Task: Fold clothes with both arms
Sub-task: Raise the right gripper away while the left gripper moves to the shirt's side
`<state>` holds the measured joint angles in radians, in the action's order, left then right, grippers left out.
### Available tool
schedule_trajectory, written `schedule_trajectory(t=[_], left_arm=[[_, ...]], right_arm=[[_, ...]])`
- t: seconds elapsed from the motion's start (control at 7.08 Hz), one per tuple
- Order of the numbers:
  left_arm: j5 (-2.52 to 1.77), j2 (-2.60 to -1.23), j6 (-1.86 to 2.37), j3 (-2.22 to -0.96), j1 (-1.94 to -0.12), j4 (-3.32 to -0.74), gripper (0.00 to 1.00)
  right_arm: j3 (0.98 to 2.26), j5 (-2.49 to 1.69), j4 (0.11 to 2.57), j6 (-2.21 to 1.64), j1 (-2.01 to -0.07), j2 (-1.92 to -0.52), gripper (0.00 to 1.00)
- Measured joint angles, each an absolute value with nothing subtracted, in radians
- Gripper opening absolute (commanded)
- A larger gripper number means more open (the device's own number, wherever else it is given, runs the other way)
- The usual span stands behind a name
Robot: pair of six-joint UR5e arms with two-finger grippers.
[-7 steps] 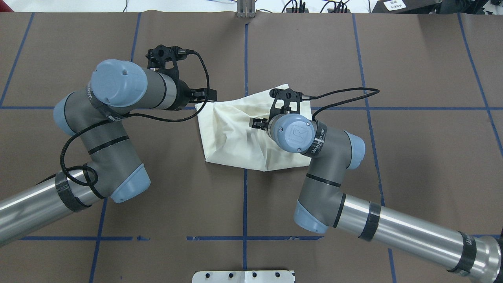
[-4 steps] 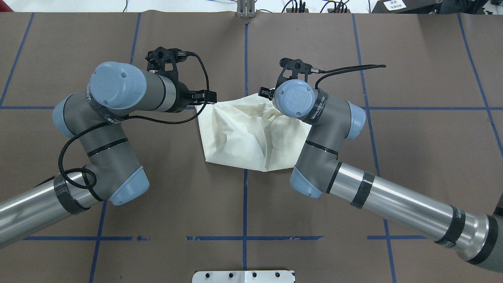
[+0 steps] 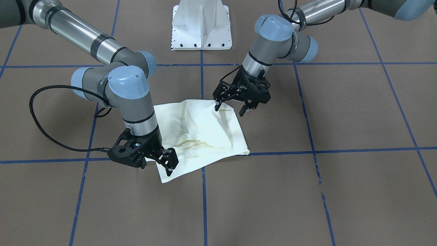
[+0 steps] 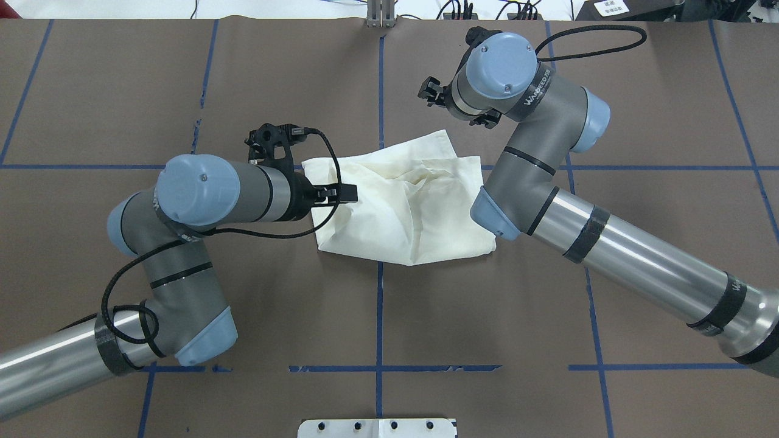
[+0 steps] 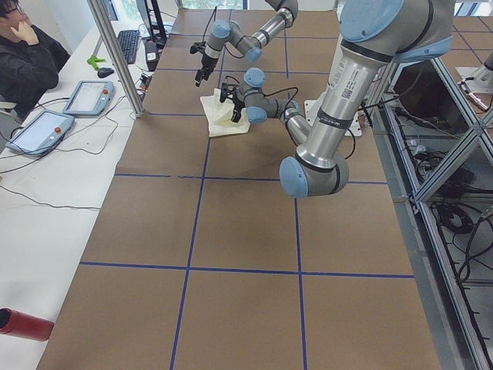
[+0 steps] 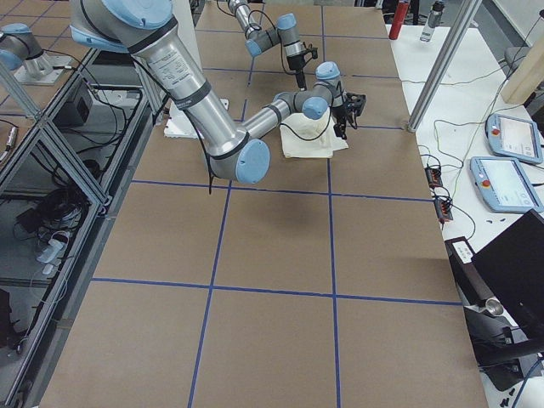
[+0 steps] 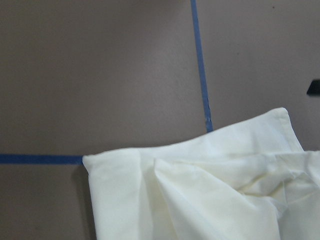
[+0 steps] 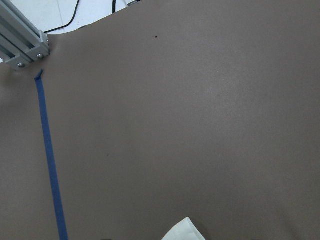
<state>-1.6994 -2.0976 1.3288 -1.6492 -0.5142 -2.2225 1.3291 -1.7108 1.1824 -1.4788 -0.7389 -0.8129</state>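
L hand spread by T-shirt; R hand spread too (holds nothing).

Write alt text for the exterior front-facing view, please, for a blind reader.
A cream shirt lies crumpled and part-folded on a brown table gridded with blue tape. The open left gripper hangs over its edge nearest the robot; the open right gripper hangs at its far corner.

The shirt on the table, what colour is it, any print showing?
The shirt is plain cream-white, no print showing; best seen in the front-facing view.
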Motion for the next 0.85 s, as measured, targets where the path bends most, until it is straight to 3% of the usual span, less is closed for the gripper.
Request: schedule_trajectory(t=[0.14, 0.28, 0.42, 0.71, 0.85], left_arm=[[-1.667, -2.089, 1.338, -1.649, -0.482, -2.258, 0.99], [-1.649, -2.089, 1.343, -1.649, -0.463, -2.275, 0.78], [-1.64, -2.089, 1.347, -1.649, -0.454, -2.285, 0.5], [-1.636, -2.088, 1.349, -1.646, -0.449, -2.296, 0.33], [-1.636, -2.088, 1.349, -1.645, -0.447, -2.297, 0.17]], right_arm=[[1.336, -1.718, 1.181, -1.472, -0.743, -0.816, 0.96], [1.344, -1.72, 1.181, -1.468, -0.745, -0.821, 0.96], [1.35, -1.72, 1.181, -1.467, -0.745, -0.823, 0.96], [1.354, -1.718, 1.181, -1.467, -0.745, -0.826, 0.96], [1.354, -1.717, 1.181, -1.467, -0.745, -0.827, 0.96]])
